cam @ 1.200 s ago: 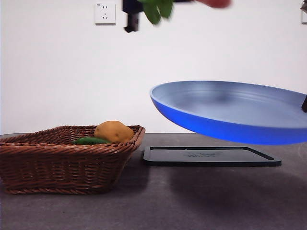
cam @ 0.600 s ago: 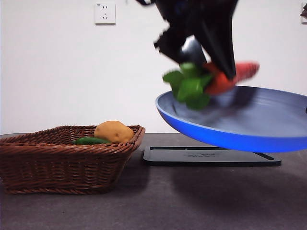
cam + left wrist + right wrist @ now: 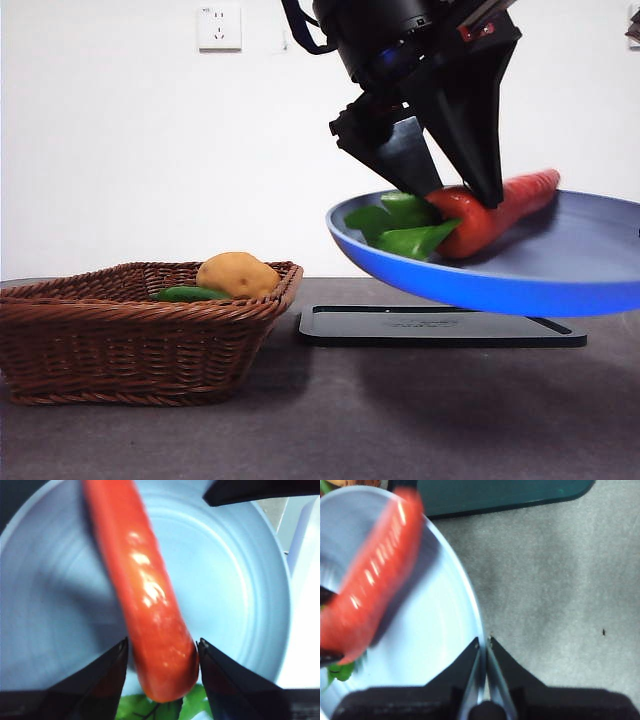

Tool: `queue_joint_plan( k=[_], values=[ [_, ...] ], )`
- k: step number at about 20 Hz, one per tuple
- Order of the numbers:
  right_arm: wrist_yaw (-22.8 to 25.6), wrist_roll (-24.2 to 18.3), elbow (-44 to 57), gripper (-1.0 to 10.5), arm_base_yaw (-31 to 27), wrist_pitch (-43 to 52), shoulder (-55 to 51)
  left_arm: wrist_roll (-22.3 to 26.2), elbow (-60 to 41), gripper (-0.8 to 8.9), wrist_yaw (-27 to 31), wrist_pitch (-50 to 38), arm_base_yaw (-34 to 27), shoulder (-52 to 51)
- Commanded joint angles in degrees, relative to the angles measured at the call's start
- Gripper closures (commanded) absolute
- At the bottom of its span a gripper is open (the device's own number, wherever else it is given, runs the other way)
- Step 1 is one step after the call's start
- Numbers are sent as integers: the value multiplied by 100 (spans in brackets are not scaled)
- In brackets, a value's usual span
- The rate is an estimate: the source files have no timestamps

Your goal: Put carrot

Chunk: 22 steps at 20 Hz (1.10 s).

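The orange-red carrot with green leaves lies tilted in the blue plate, which hangs in the air above the table. My left gripper comes down from above, part open around the carrot's thick end by the leaves. The left wrist view shows the carrot between the two jaws of the left gripper, over the plate. My right gripper is shut on the plate's rim and holds it up. The carrot shows blurred in that view.
A wicker basket stands at the left with a tan potato and a long green vegetable in it. A flat black tray lies on the table under the plate. A white wall with a socket is behind.
My left gripper has come down with the carrot from the picture's top to the plate; the carrot now rests in it. The plate has held its place.
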<state>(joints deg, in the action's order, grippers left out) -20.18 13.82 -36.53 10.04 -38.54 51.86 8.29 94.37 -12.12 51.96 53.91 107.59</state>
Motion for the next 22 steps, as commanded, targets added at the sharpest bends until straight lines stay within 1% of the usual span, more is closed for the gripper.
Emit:
queue_joint_plan(
  k=[1,4,8,10,13,19,22],
  values=[
    [-46,203,-83,944,9,68,164,-125,85,565,-20,122,46,39],
    [-57,216,-153,944,-52,22,647,-122,90,565,-22,352,-31,-345],
    [-46,-20,-645,944,-120,55,1587,-118,92,566,-13,728,-170,-1104],
    [-42,-181,-1130,943,-269,79,2133,-118,92,566,-15,903,-232,-1504],
    [-26,-299,-2131,943,-400,79,3228,-118,92,566,-11,1121,-262,-2168],
    [-42,-271,-4076,943,-483,83,5215,-118,92,566,11,1307,-262,-2964],
    [-42,-179,-4629,943,-483,111,5875,-118,92,566,2,1416,-262,-3045]
  ],
)
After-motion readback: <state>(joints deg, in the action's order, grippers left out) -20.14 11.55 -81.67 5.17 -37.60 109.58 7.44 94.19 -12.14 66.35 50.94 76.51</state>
